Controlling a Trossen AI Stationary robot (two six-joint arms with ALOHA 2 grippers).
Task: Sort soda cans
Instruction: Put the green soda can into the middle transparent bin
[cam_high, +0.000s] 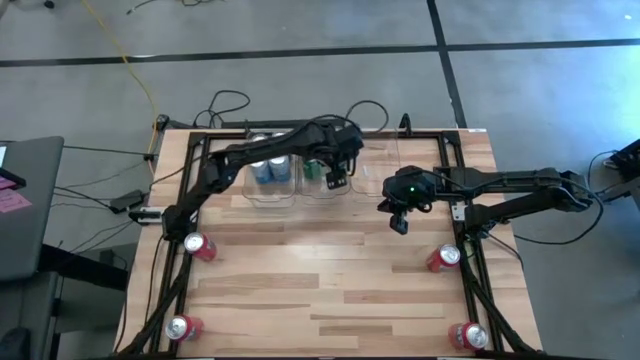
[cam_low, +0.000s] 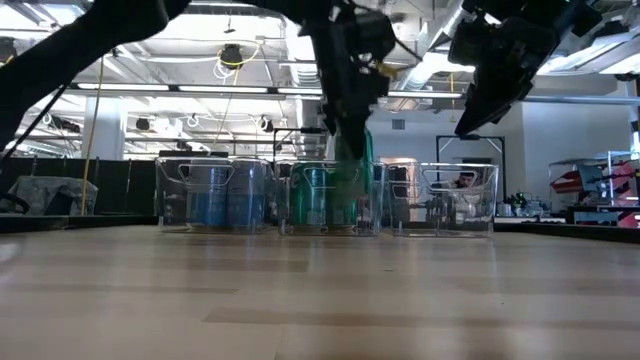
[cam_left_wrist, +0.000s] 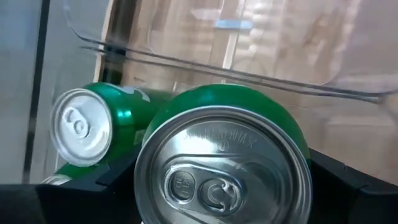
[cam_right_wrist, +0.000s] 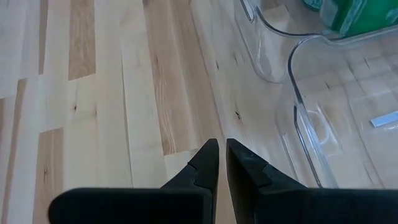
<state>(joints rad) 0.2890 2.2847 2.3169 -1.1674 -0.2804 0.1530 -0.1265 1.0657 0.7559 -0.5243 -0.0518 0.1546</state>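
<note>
Green aluminium can (cam_left_wrist: 224, 155), gripped in my left tool (cam_high: 337, 178) above the middle clear bin (cam_high: 322, 190), could topple onto its neighbours when released; right tool (cam_right_wrist: 217, 163) shut, empty.

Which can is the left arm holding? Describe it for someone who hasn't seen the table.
Start at the three clear bins along the table's far edge and take the middle bin. The left gripper hangs over it, shut on a green can. Its neighbours are green too, but they sit in the bin; this one is gripped.
</note>
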